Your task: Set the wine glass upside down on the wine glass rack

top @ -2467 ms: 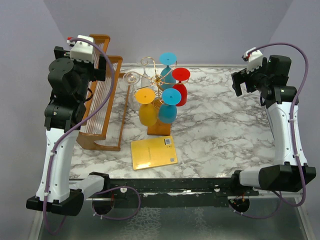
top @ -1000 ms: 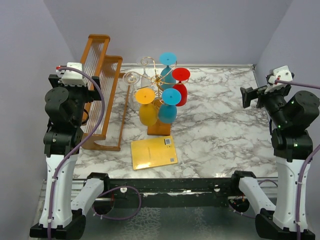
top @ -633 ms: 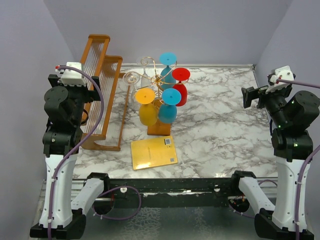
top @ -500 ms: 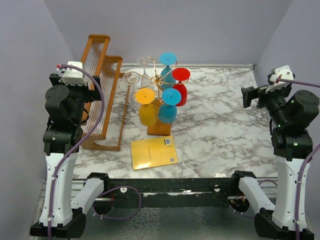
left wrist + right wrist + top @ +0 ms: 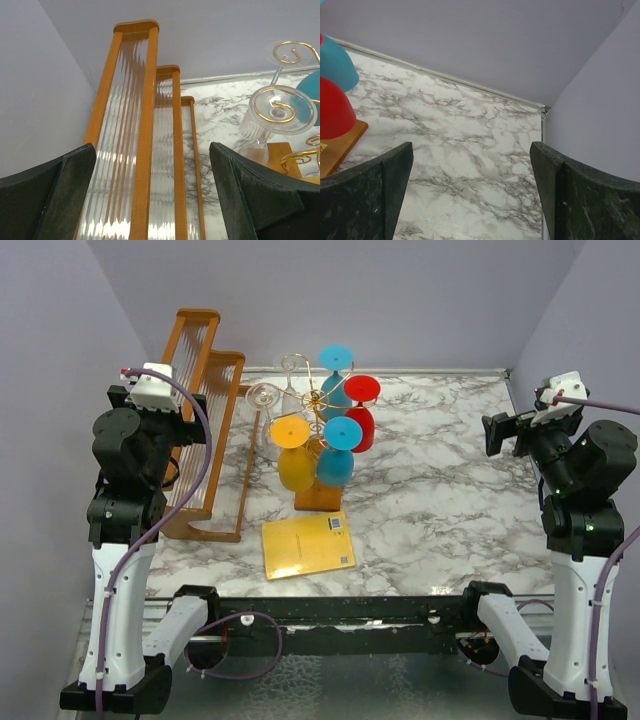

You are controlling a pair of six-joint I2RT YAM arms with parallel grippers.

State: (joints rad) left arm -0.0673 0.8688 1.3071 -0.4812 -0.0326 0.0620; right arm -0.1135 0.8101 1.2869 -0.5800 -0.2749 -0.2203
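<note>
- I see a white, grey-veined marble bench (image 5: 450,510), with plain lavender walls (image 5: 400,300) behind and on both sides.
- The wine glass rack (image 5: 318,405) stands left of centre, towards the far edge. Its wine glasses (image 5: 294,468) hang bowl-down from the curls: yellow, red, blue and clear.
- A wooden three-tier frame (image 5: 200,440) lines the left edge, near the rack.
- My widest open marble lies between the rack and the right arm (image 5: 585,500).
- My left claw (image 5: 152,200) is spread wide, holding nothing, facing the frame. My right claw (image 5: 470,195) gapes likewise, facing the far right corner.
- A yellow envelope (image 5: 305,548) lies in front of the rack; I cannot read its label (image 5: 338,524).
</note>
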